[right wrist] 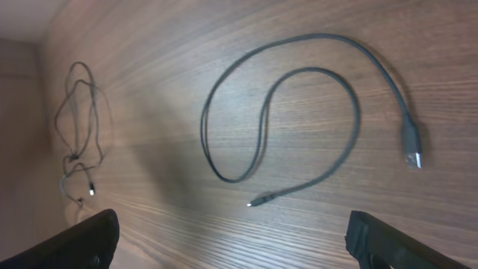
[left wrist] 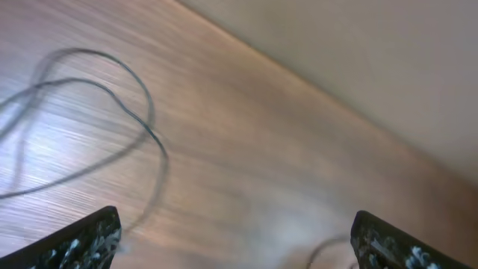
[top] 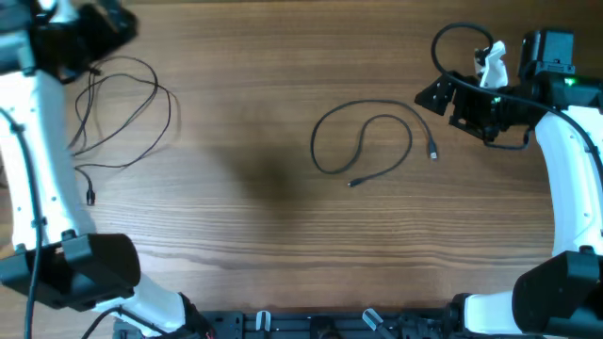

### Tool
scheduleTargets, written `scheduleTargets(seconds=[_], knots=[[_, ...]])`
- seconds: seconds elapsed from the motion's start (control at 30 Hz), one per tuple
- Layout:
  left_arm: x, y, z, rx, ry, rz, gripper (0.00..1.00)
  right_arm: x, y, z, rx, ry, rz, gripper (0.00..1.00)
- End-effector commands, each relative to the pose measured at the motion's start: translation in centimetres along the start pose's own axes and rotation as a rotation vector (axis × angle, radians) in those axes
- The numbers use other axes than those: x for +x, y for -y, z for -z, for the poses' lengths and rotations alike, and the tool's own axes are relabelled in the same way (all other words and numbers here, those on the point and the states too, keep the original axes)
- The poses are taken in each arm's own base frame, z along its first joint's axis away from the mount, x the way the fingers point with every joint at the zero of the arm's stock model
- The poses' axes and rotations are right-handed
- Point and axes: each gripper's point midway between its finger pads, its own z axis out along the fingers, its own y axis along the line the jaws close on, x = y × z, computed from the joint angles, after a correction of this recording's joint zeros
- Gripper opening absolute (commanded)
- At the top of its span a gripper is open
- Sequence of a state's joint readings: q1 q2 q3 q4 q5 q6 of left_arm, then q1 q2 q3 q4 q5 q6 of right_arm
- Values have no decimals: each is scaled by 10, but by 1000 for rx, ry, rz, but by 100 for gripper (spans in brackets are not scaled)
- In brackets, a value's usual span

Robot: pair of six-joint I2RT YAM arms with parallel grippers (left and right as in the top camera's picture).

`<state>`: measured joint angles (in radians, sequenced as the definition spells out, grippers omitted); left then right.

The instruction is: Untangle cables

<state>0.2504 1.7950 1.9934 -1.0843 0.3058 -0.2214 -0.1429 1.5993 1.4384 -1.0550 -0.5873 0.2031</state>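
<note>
Although both wrist views crop off all but the fingertips, each shows its two dark fingers (right wrist: 82, 239) set wide apart at the lower corners with bare table (top: 283, 245) between them in the right view and part of a cable on the table in the left. The right hand (right wrist: 239, 240) is therefore open and holds nothing, and the left hand (left wrist: 239, 243) is likewise spread and empty.

A looped cable (right wrist: 267, 104) lies flat near the middle of the table, and it serves as the landmark. It curls in an open spiral that does not appear to cross itself. Its silver-tipped plug (right wrist: 413, 153) sits at the loop's right edge, and its small plug (right wrist: 258, 200) ends just below the loop. This cable touches nothing else.

Seen from overhead, the right hand is just right of the loop and slightly farther back, with its fingers pointing toward the loop and not touching it.

Well to the left of the looped cable, near the table's far left side, lies a tangle of thin wires (left wrist: 151, 123). It is made of several slack strands that overlap and cross each other, and two small plug ends trail out on the near side. The left hand is over the back end of this tangle, well apart from the looped cable. Its view is blurred, and no strand is held between its fingers.
</note>
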Motion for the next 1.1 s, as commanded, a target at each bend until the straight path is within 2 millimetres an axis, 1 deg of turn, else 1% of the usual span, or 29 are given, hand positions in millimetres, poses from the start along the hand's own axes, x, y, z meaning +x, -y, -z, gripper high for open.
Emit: scheduleTargets(seconds=[0.0, 0.07, 0.13, 0.17, 0.23, 0.27, 0.3, 0.33, 0.43, 0.53, 0.6, 0.67, 0.73, 0.8, 0.87, 0.93, 1.0, 1.07], knots=[[59, 57, -23, 75, -148, -275, 100, -4, 14, 1, 76, 16, 10, 100], [99, 86, -38, 153, -239, -432, 100, -7, 25, 4, 123, 34, -41, 100], [151, 116, -57, 259, -327, -603, 98, -10, 32, 8, 133, 48, -61, 100], [174, 129, -67, 303, -353, -672, 95, -11, 35, 10, 136, 53, -69, 100], [214, 148, -84, 354, -386, -748, 83, -13, 40, 13, 140, 63, -85, 100], [232, 155, -92, 373, -399, -777, 80, -14, 42, 14, 142, 66, -90, 99], [248, 161, -100, 392, -409, -803, 79, -15, 44, 15, 143, 69, -95, 99], [268, 169, -109, 414, -425, -836, 79, -15, 46, 17, 145, 71, -100, 99], [315, 186, -131, 452, -479, -899, 76, -15, 47, 17, 146, 71, -104, 99], [351, 197, -153, 457, -514, -954, 72, -14, 47, 17, 146, 68, -105, 99], [369, 201, -168, 420, -509, -983, 72, -12, 47, 17, 147, 62, -107, 99], [385, 209, -176, 430, -506, -1009, 72, -12, 47, 17, 148, 59, -93, 99], [390, 209, -189, 354, -472, -988, 74, -11, 47, 17, 149, 53, -88, 99], [397, 210, -198, 327, -457, -982, 74, -9, 48, 17, 150, 46, -90, 99], [403, 211, -204, 322, -460, -970, 72, -8, 48, 17, 151, 42, -81, 99], [406, 207, -210, 308, -467, -963, 62, -7, 48, 17, 152, 38, -70, 99], [408, 197, -216, 260, -475, -951, 57, -7, 48, 17, 152, 38, -69, 99], [413, 188, -220, 233, -499, -957, 55, -7, 48, 17, 152, 38, -70, 99]])
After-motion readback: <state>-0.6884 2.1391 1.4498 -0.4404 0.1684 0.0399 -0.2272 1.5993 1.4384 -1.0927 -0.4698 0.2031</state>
